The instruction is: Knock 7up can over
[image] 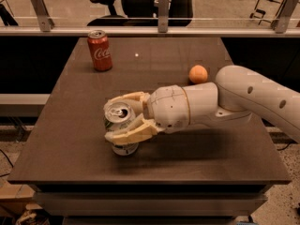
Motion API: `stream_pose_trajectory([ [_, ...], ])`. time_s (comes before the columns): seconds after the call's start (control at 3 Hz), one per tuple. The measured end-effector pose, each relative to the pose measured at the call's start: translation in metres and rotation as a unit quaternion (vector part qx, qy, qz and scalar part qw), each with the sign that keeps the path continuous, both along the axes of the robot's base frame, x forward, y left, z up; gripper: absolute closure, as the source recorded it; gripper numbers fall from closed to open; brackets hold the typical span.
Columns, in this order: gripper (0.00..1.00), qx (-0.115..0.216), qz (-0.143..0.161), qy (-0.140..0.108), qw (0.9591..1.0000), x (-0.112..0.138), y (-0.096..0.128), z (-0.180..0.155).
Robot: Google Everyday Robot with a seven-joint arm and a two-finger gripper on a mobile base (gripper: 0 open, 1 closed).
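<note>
The 7up can (118,112), silver-white with green lettering, stands upright near the front middle of the dark table (61,144). My gripper (108,120) reaches in from the right at the height of the can's top. It is closed on the can, with one finger behind the can and one finger (131,132) in front of it, so the can sits between them. The front finger hides the middle of the can's body. The fingers touch it.
A red Coca-Cola can (100,50) stands upright at the back left of the table. An orange ball-like fruit (198,73) lies at the back right, just behind my arm (248,97). A railing and an office chair are beyond the table.
</note>
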State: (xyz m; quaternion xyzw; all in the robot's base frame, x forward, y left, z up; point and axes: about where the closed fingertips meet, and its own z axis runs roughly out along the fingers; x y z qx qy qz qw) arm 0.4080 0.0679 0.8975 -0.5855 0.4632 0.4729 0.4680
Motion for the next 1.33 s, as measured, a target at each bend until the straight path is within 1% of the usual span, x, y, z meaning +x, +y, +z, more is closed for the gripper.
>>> stream_pose_trajectory([
  [0.33, 1.0, -0.008, -0.002, -0.001, 1.0, 0.0, -0.001, 0.003],
  [0.67, 1.0, -0.034, -0.018, -0.001, 0.9993, 0.004, -0.014, 0.008],
  [1.0, 1.0, -0.06, -0.035, -0.002, 0.9976, 0.007, -0.028, 0.013],
  [1.33, 1.0, -0.093, -0.048, -0.006, 0.9945, 0.009, -0.038, 0.02],
])
